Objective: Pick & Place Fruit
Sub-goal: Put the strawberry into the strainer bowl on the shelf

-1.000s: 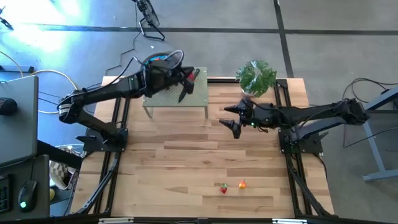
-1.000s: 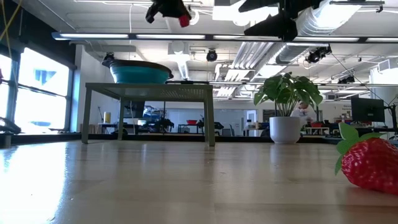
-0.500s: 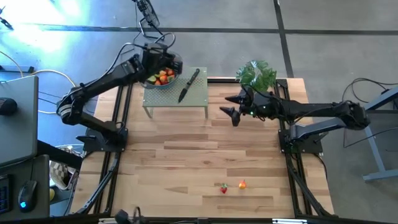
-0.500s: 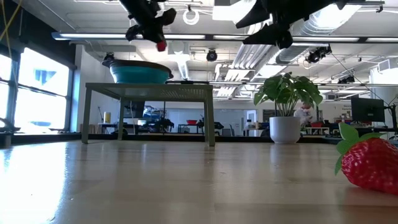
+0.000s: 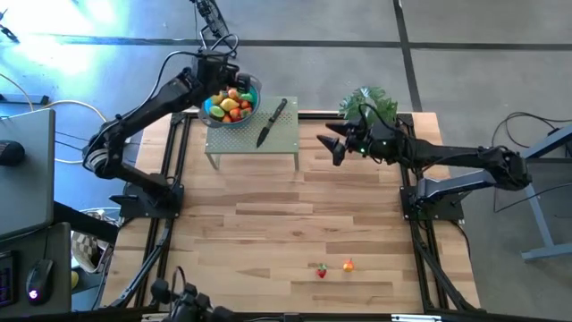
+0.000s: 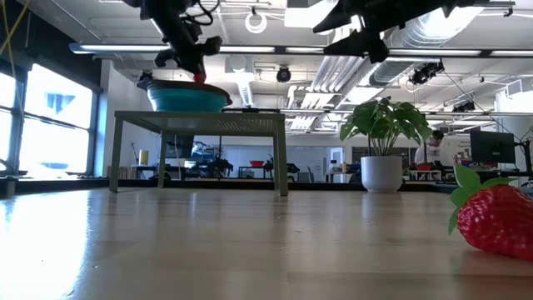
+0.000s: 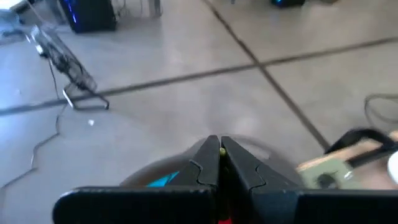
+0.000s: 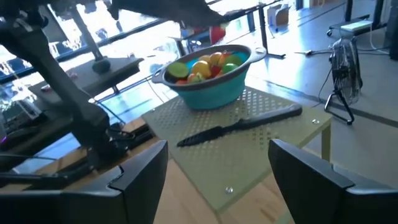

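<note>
A blue bowl (image 5: 231,105) full of toy fruit stands on a small green raised stand (image 5: 253,143) at the table's far left. My left gripper (image 6: 194,68) hangs just above the bowl (image 8: 208,84), shut on a small red fruit piece (image 8: 217,32). My right gripper (image 5: 329,144) is open in the air to the right of the stand, beside the potted plant (image 5: 368,108), with nothing between its fingers (image 8: 140,171). Two more fruit pieces, one red (image 5: 321,270) and one orange (image 5: 349,265), lie on the table near its front edge. A strawberry (image 6: 495,218) shows close up in the low view. My left gripper pinches the red fruit piece (image 6: 200,77) between its two fingertips. The fingers slant downward, coming from the table's far left side. The piece hangs below the fingertips, clear of the bowl's rim and of the fruit inside.
A black-handled knife (image 5: 272,122) lies on the stand to the right of the bowl. The potted plant stands at the far right of the table. The wooden tabletop (image 5: 286,224) between the stand and the two loose pieces is bare.
My left gripper has swung with the red piece from above the knife toward the table's far left, sinking a little, and now hangs over the bowl. My right gripper has gone toward the far edge, nearer the plant.
</note>
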Robot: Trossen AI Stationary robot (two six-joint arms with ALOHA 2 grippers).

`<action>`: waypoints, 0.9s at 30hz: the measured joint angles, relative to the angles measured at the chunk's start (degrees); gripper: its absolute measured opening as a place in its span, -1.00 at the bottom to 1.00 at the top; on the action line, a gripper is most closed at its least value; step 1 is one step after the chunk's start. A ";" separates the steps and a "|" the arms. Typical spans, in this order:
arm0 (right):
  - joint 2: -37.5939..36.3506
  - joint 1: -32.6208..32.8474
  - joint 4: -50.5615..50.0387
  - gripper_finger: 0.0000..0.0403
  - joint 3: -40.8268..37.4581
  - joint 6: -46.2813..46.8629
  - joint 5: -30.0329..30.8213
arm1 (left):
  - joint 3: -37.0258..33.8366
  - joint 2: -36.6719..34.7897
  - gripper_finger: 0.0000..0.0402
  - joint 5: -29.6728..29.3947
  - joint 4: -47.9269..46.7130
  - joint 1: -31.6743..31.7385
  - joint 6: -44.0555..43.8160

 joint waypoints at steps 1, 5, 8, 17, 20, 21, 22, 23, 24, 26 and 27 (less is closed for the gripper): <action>0.00 -0.27 0.26 0.34 0.00 -0.02 0.00 | -0.45 0.46 -1.00 0.83 -0.04 0.68 0.00; 0.00 -1.48 1.39 0.34 0.00 -0.11 0.01 | -0.91 2.52 -1.00 3.48 1.39 2.05 -0.02; 0.00 -2.40 1.81 0.34 0.00 -0.13 0.00 | -0.91 4.17 -1.00 3.99 2.29 2.37 0.02; 0.00 -4.43 1.72 0.34 0.00 -0.57 -0.22 | -0.87 6.50 -1.00 4.83 4.04 2.41 0.12; 0.00 -4.66 1.70 0.34 0.00 -0.73 -0.22 | -0.87 7.50 -1.00 4.88 4.01 2.30 0.03; 0.00 -4.66 1.68 0.34 0.00 -1.15 -0.22 | -0.87 7.84 -1.00 4.96 3.97 2.28 0.03; 0.00 -4.66 1.68 0.34 0.00 -1.76 -0.20 | -0.87 8.09 -1.00 4.98 4.01 2.28 -0.01; 0.00 -4.66 1.68 0.34 0.00 -2.04 -0.22 | -0.87 8.19 -1.00 4.99 4.02 2.28 -0.16; 0.00 -4.66 1.68 0.34 0.00 -2.08 -0.22 | -0.87 8.25 -1.00 5.05 4.05 2.28 -0.47; 0.00 -4.64 1.68 0.34 0.00 -2.10 -0.24 | -0.87 8.25 -1.00 5.12 4.11 2.28 -1.13; 0.00 -4.64 1.66 0.34 0.00 -2.10 -0.22 | -0.87 8.25 -1.00 5.10 4.09 2.28 -1.42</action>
